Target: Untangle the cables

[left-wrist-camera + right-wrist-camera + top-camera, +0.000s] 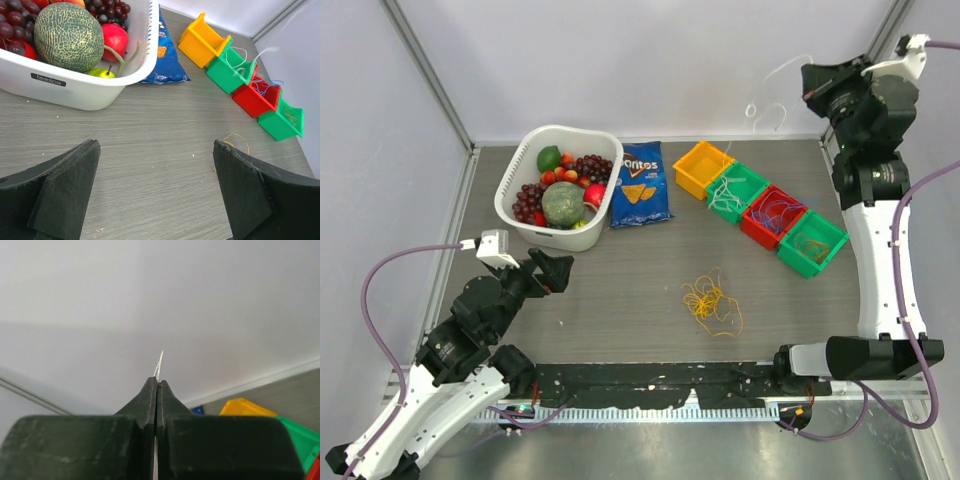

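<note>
Grey surface [620, 320] holds fruit basket [510, 192], Doritos bag [641, 185], bins [757, 233] far; yellow cables [706, 298] lie loose at centre; left hand [558, 270] apart, right hand [157, 382] clamped on white cable [159, 364].

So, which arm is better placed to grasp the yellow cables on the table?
Left. The left gripper is open and low, facing the yellow cables; the right gripper is high up, shut on a white cable.
</note>
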{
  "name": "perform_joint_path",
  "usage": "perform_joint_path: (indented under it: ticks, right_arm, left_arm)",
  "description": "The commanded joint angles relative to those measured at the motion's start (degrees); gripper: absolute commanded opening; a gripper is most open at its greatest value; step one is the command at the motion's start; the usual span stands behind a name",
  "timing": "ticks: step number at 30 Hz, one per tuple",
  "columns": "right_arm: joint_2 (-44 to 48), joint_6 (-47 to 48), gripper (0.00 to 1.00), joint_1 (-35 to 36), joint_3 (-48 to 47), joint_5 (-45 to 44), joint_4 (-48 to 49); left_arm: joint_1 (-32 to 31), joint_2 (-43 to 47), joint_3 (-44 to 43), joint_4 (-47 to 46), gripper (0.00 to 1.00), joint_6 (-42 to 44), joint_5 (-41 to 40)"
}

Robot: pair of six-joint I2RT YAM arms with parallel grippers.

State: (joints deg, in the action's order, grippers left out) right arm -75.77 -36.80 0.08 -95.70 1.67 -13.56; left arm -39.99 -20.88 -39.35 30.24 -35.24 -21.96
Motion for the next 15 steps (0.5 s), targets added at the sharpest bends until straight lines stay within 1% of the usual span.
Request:
perform_joint_path:
  ticks: [1,3,7,8,12,15]
  right_arm:
    - [-3.1,-2.9,0.01,-1.5,-9.0,0.3,-0.1]
    - [-4.4,-3.0,0.01,-1.5,-13.5,0.2,-1.1]
    - [-6.4,-1.1,0.01,-1.6,-17.8,-1.5,-2.3]
    - [-6.6,-0.2,0.01,-1.7,-18.0,-3.8,-2.2]
    - [-9.6,0.5,0.01,-2.0,-17.5,-3.9,-1.0]
    - [-10.2,0.8,0.01,-2.1,-14.6,-4.2,1.5]
  left_arm:
    - [0.3,-0.6,-0.2,-2.8,0.99,1.3,0.8]
    - [0.3,-0.7,-0.4,-2.8,1.0,1.3,0.9]
    - [0.2,-0.8,-0.5,-2.8,1.0,1.5,1.3]
    - [0.3,-0.7,-0.5,-2.8,1.0,1.6,1.5]
    - [0.3,-1.0,-0.3,-3.2,1.0,1.6,2.0]
    - [0.3,-1.1,-0.4,-3.0,1.0,1.6,2.1]
